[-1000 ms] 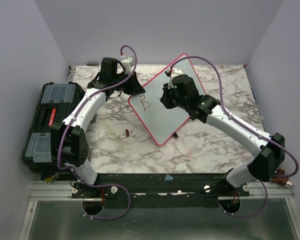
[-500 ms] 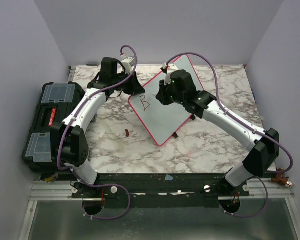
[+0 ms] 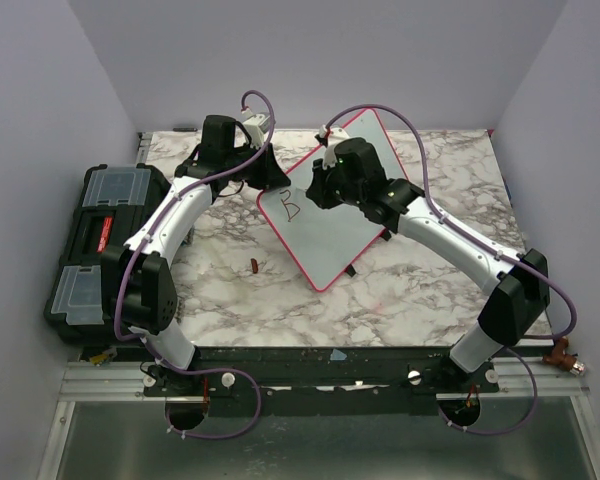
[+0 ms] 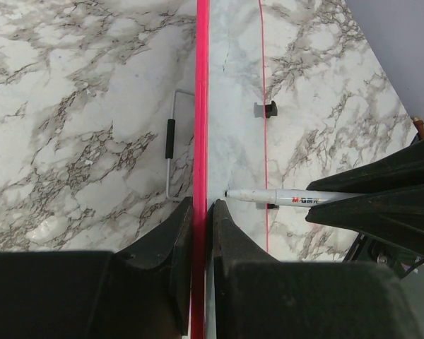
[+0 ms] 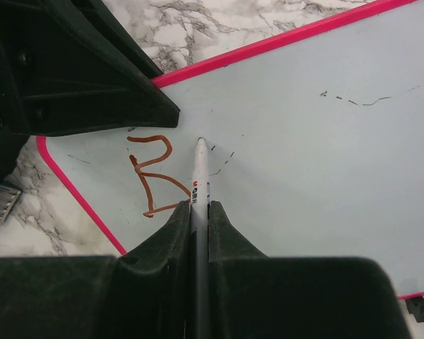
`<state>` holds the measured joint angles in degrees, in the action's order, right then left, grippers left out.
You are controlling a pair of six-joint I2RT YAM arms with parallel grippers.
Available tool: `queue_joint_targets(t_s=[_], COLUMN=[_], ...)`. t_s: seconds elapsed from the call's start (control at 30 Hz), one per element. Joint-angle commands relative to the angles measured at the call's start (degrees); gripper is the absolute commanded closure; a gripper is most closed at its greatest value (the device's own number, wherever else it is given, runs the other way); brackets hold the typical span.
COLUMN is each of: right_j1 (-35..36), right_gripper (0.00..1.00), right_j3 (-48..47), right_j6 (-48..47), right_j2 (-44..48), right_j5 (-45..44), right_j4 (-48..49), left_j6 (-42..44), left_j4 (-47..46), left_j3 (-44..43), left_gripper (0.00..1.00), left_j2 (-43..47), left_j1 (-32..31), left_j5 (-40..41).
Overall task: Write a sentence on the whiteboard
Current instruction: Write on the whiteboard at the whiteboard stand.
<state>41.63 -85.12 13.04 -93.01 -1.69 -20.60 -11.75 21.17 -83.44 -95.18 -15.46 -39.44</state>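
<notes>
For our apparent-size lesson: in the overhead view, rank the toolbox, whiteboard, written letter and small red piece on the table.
1. The whiteboard and the black toolbox: too alike to rank.
2. The written letter.
3. The small red piece, the smallest.

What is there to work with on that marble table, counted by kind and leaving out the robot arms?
Whiteboard: 1
Marker pen: 1
Black toolbox: 1
Small red piece, too small to identify: 1
Total: 4
</notes>
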Motion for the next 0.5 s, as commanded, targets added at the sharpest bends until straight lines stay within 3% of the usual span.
queue_joint_targets(t_s=[0.0, 0.47], right_j1=[0.01, 0.03], right_gripper=[0.99, 0.99], right_j3=[-1.13, 3.08], right_j6=[-0.1, -0.43], right_j2=[-1.29, -0.62], right_j5=[1.34, 0.56], right_j4=[1.35, 1.04], left_j6=[4.89, 4.89], left_j4=[1.97, 2.01], left_j3=[0.34, 0.29], left_gripper=[1.0, 1.0], left_j2=[1.33, 1.22], left_j1=[-0.97, -0.97], left_j5=[1.69, 1.74])
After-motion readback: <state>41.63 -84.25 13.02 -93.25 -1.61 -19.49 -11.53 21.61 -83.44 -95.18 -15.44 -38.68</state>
